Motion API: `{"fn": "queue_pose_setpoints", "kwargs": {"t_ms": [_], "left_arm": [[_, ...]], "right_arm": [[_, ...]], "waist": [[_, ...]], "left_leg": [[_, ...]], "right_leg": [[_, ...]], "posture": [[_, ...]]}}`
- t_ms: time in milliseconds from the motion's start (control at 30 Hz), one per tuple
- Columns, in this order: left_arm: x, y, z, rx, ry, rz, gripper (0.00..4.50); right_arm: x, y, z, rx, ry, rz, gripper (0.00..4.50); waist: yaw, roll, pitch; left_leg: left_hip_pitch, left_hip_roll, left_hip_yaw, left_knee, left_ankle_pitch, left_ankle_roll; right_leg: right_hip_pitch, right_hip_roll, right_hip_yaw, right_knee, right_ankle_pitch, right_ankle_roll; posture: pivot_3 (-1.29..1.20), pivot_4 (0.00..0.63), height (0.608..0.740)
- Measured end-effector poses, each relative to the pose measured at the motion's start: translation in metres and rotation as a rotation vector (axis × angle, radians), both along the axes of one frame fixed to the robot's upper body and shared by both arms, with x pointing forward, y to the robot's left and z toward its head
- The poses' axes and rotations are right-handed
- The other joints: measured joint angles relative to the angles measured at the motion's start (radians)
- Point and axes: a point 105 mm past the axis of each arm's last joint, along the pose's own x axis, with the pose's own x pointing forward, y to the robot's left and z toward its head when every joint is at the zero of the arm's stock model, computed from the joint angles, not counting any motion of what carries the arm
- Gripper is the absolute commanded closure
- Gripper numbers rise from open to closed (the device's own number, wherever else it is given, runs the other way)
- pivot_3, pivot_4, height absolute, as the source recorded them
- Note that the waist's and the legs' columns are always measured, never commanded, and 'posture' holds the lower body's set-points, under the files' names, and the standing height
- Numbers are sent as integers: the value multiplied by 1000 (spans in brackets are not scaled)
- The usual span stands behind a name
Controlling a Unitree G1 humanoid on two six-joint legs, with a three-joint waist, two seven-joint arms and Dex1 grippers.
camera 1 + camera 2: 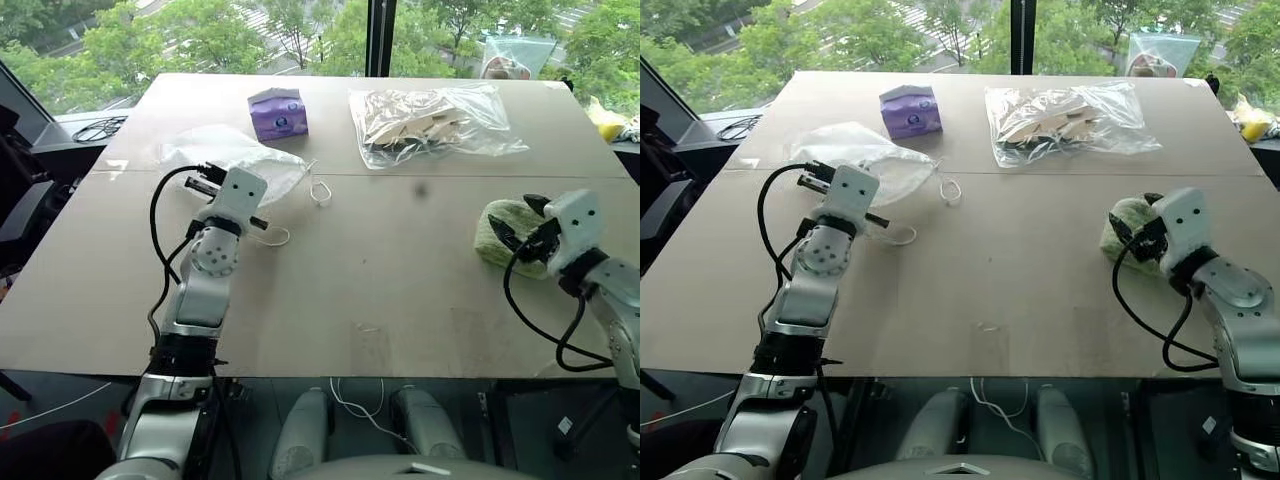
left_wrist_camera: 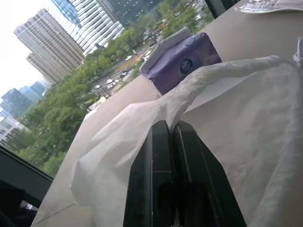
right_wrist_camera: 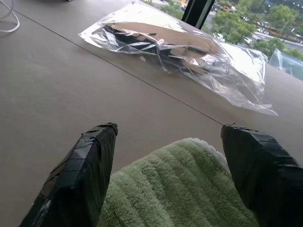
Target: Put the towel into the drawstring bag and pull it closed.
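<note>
The white drawstring bag (image 1: pixel 240 152) lies crumpled at the table's back left, its thin cords (image 1: pixel 320 192) trailing to the right. My left gripper (image 1: pixel 205 178) is at the bag's near left edge, shut on a fold of its fabric; in the left wrist view the two fingers (image 2: pixel 156 156) press together with the white cloth (image 2: pixel 246 118) pinched at their tips and lifted. The light green towel (image 1: pixel 498 235) rests on the table at the right. My right gripper (image 3: pixel 170 128) is open, one finger on each side of the towel (image 3: pixel 175 189), not closed on it.
A purple tissue box (image 1: pixel 278 112) stands behind the bag. A clear plastic bag (image 1: pixel 430 122) with beige contents lies at the back centre-right. Another clear bag (image 1: pixel 515 55) and a yellow object (image 1: pixel 606 118) sit at the far right edge. A seam (image 1: pixel 420 178) crosses the table.
</note>
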Motion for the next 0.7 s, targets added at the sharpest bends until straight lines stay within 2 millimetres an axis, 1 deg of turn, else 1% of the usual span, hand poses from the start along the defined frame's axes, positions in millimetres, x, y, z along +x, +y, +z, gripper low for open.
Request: {"fn": "queue_pose_setpoints", "kwargs": {"t_ms": [67,100,133,167,233,267,300,333,433,567,633,700], "left_arm": [[1,-5,8,-40,9,-28,4500],[2,-7,12,-58,12,-41,4500],[3,-8,14,-67,14,-46,4500],[4,-9,17,-80,16,-52,4500],[4,-11,20,-93,18,-59,4500],[4,-11,20,-99,20,-61,4500],[4,-11,19,-109,29,-62,4500],[4,-13,18,-115,33,-66,4500],[4,-16,15,-130,41,-80,4500],[4,-16,15,-130,43,-81,4500],[4,-15,15,-128,42,-80,4500],[4,-16,15,-128,41,-82,4500]], "right_arm": [[-4,7,-3,-41,20,30,57],[-7,16,-9,-58,40,68,57],[-9,20,-13,-69,54,85,57],[-12,28,-25,-101,98,118,57],[-13,28,-44,-184,153,114,57],[-12,25,-48,-200,162,99,57],[-5,16,-54,-252,156,46,57],[0,9,-56,-274,149,9,57],[19,-15,-51,-362,74,-124,57],[29,-37,-51,-457,32,-222,57],[34,-43,-53,-440,31,-275,57],[38,-43,-54,-397,37,-301,57]], "waist": [[-1,0,0],[-2,0,0],[-2,0,0],[-2,0,0],[-2,0,0],[-2,0,0],[-2,0,0],[-2,0,0],[-1,-1,0],[0,-1,0],[0,-1,0],[-3,-1,0]], "left_leg": [[0,0,0,0,0,0],[0,0,0,0,0,0],[0,0,0,0,0,0],[0,0,0,0,0,0],[0,0,0,1,0,0],[0,-1,0,1,0,0],[0,-1,1,2,0,0],[0,-1,1,2,0,0],[0,0,0,3,0,0],[0,0,0,2,0,0],[0,-1,0,1,0,0],[0,0,0,2,0,0]], "right_leg": [[0,0,0,0,-1,2],[0,1,0,0,-2,3],[0,1,0,0,-2,3],[0,1,0,0,-2,3],[0,0,0,0,-2,3],[0,0,0,0,-2,3],[0,0,0,0,-2,3],[0,-1,0,0,-2,3],[0,0,0,0,-1,3],[0,0,0,0,0,0],[0,0,0,0,1,-1],[1,0,0,0,1,-1]], "posture": [[0,150,740],[0,150,740],[0,150,740],[0,150,740],[0,150,740],[0,150,740],[0,150,740],[0,150,740],[0,150,740],[0,150,740],[0,150,740],[0,150,740]]}}
